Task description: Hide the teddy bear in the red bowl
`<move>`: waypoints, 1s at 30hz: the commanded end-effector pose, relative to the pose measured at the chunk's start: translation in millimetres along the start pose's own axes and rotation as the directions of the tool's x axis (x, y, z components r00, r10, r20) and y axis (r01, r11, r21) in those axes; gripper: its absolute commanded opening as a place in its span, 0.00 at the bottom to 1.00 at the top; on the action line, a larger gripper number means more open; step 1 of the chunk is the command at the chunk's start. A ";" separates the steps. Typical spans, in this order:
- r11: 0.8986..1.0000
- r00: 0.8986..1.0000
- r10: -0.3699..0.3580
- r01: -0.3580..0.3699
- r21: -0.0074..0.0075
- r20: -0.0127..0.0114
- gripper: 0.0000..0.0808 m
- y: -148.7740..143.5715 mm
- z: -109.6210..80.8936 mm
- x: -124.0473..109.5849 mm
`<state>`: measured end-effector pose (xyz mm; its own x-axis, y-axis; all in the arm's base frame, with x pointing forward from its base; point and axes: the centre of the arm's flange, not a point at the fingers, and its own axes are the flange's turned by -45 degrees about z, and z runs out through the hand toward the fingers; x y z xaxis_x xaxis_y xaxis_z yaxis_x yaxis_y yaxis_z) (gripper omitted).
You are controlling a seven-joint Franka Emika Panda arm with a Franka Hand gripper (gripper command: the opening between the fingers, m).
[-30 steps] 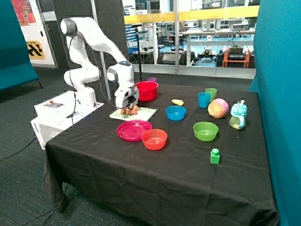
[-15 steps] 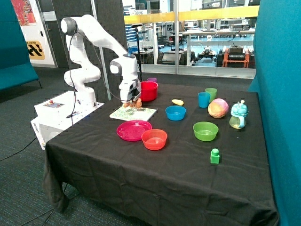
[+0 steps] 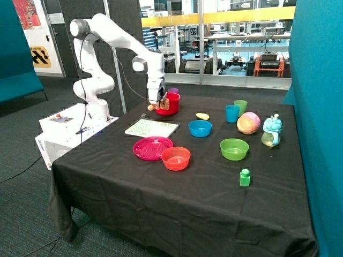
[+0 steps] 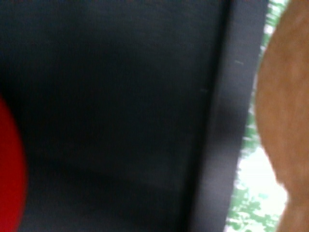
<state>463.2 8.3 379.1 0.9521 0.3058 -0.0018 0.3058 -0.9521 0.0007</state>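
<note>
My gripper (image 3: 160, 103) is shut on the small tan-brown teddy bear (image 3: 162, 105) and holds it in the air just in front of the red bowl (image 3: 170, 104), at about rim height. The red bowl stands at the back of the black table. In the wrist view the bear's brown plush (image 4: 285, 111) fills one edge, a sliver of the red bowl (image 4: 9, 169) shows at the opposite edge, and dark tablecloth lies between.
A patterned white mat (image 3: 151, 128) lies on the black table (image 3: 161, 187). A magenta plate (image 3: 153, 148) and orange-red bowl (image 3: 176, 158) sit nearer the front. A blue bowl (image 3: 200, 128), green bowl (image 3: 234, 149), two cups (image 3: 236, 111), pink-yellow ball (image 3: 248, 122), sippy cup (image 3: 271, 130) and green block (image 3: 245, 177) stand further along.
The gripper lifted the teddy bear off the patterned mat and carried it up and back across the table to the front of the red bowl.
</note>
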 end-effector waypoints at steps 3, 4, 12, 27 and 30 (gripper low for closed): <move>0.983 0.983 -0.183 0.183 0.000 -0.002 0.00 -69.5 -25.2 14.9; 0.976 0.976 -0.217 0.217 0.000 -0.002 0.00 -79.9 -26.9 15.3; 0.942 0.942 -0.335 0.335 0.000 -0.002 0.00 -137.5 -31.0 18.0; 0.943 0.943 -0.332 0.332 0.000 -0.002 0.00 -178.3 10.0 25.8; 0.945 0.945 -0.327 0.327 0.000 -0.002 0.00 -181.8 20.7 25.2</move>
<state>432.5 170.2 387.7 0.7947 0.6070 0.0014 0.6070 -0.7946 -0.0096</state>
